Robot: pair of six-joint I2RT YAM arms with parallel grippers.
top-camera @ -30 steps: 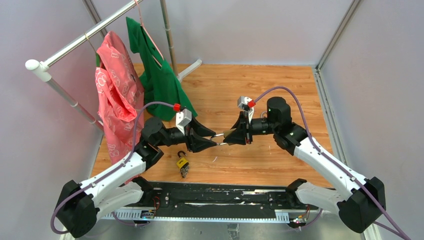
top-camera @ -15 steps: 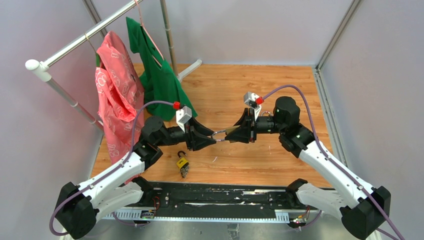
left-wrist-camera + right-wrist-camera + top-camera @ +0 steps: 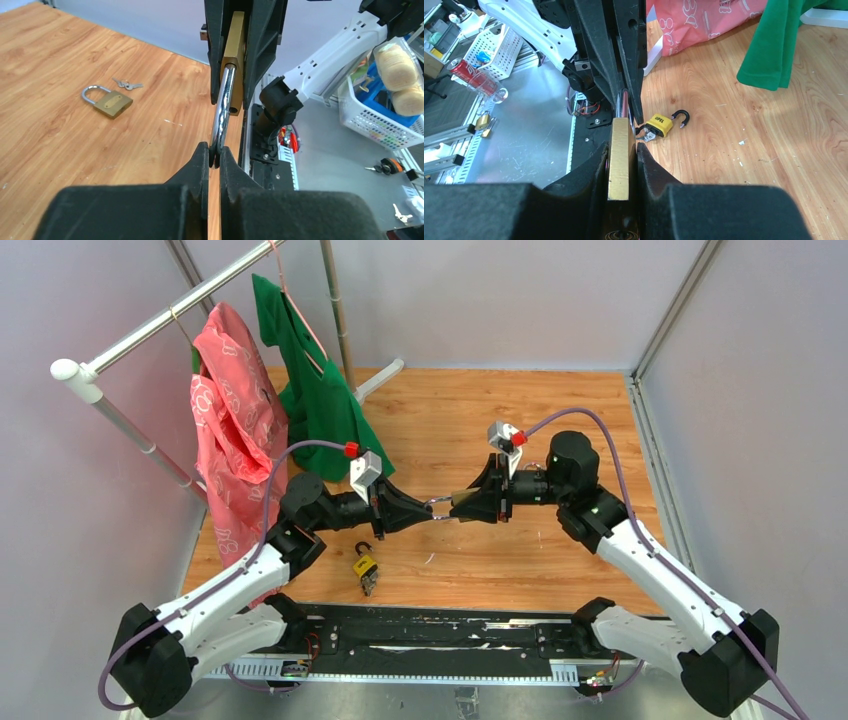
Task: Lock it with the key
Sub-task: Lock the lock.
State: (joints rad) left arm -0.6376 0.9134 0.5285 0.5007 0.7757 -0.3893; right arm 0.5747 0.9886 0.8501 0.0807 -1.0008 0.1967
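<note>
Left arm (image 3: 215, 592) and right arm (image 3: 652, 566) outstretched, tip to tip, both jaws tight.

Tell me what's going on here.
The two arms hold one padlock in the air between them. The right gripper clamps its brass body, and the left gripper pinches its shackle. No key shows in either gripper. A yellow padlock, its shackle open, lies on the table near the arms' bases. A second brass padlock lies there too, with loose keys beside it.
</note>
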